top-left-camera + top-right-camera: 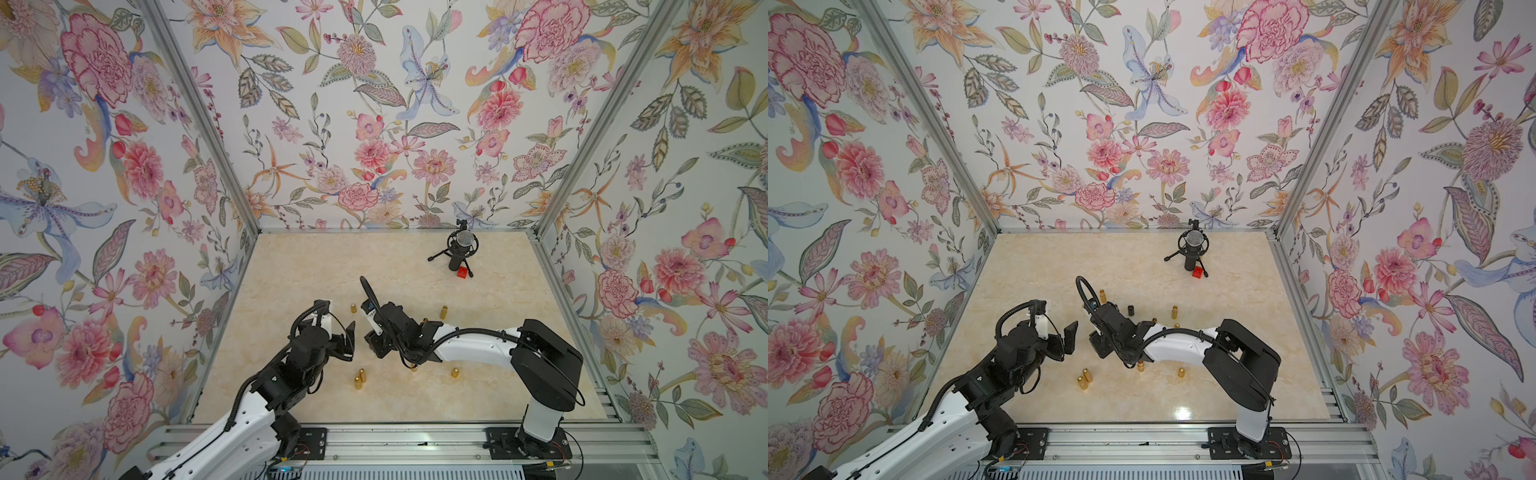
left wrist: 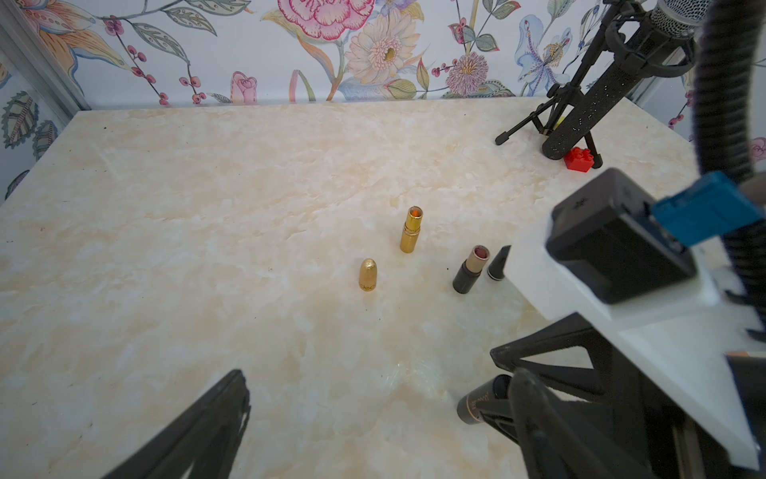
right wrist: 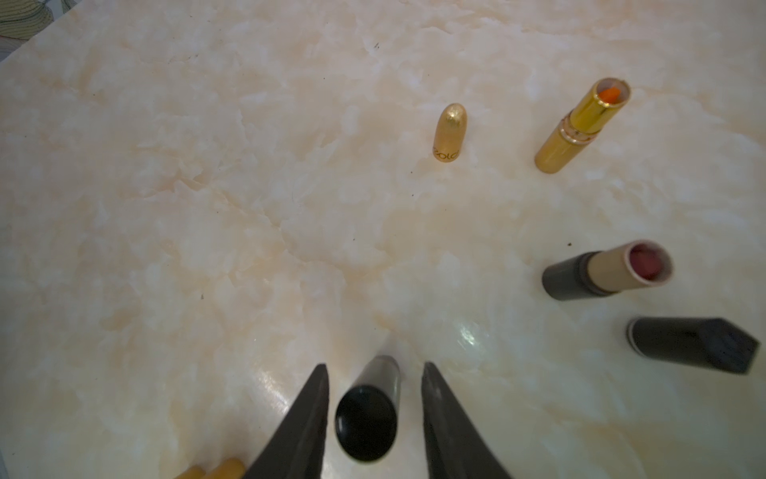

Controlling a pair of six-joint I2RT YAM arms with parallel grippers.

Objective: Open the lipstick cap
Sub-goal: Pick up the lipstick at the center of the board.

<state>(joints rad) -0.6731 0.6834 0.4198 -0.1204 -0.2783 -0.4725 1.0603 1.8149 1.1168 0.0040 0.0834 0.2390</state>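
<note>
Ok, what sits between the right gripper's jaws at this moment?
A black lipstick tube stands between the jaws of the right gripper. The right wrist view shows a narrow gap on each side, so it isn't clamped yet.

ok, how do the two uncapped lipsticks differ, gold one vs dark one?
Case: the gold lipstick is shiny gold all over; the dark lipstick has a dark grey base and a matte beige sleeve.
Stick: orange in the gold lipstick, reddish pink in the dark lipstick.
Shared: both uncapped, standing upright on the table, apart.
</note>
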